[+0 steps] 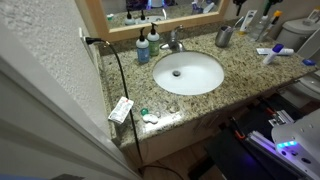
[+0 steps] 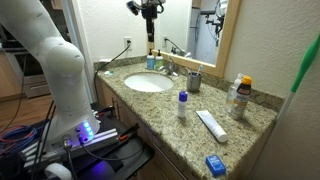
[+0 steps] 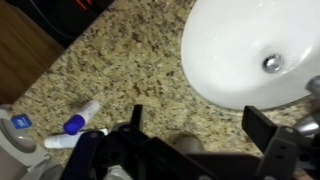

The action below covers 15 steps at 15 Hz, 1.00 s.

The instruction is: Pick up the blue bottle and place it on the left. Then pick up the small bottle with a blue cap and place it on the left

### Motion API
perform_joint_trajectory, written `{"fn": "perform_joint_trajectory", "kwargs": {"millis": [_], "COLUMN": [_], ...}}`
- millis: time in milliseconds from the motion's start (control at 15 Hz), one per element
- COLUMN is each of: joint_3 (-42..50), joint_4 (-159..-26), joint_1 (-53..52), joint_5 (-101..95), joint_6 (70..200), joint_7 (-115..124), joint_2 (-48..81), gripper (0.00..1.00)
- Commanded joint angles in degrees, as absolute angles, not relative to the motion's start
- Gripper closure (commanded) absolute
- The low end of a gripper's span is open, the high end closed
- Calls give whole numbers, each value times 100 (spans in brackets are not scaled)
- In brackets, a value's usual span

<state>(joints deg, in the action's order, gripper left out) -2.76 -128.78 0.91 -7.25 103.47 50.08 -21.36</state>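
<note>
Home bathroom: granite vanity counter (image 1: 240, 75), 1 oval sink (image 1: 187, 72), faucet (image 1: 174, 44), framed wall mirror (image 1: 180, 8) above.

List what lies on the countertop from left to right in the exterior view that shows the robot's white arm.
Sink basin → small bottle with a blue cap → long white tube → bottles at the back. Left out for overlap: grey cup, blue pack.
</note>
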Motion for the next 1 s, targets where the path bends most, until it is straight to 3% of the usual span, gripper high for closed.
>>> {"fn": "perform_joint_trajectory", "kwargs": {"millis": [0, 67, 400, 933], "joint_3": [30, -185, -245, 1223], "joint_4": [-13925, -13386, -13747, -14521], "joint_1": [699, 516, 864, 2122], "joint_5": [-876, -828, -980, -1001], "joint_6": [10414, 10333, 10682, 11408], "joint_7": [5322, 5191, 6006, 6401], "joint_2": [-2785, -2391, -2432, -2741], "gripper": [0, 0, 0, 0]}}
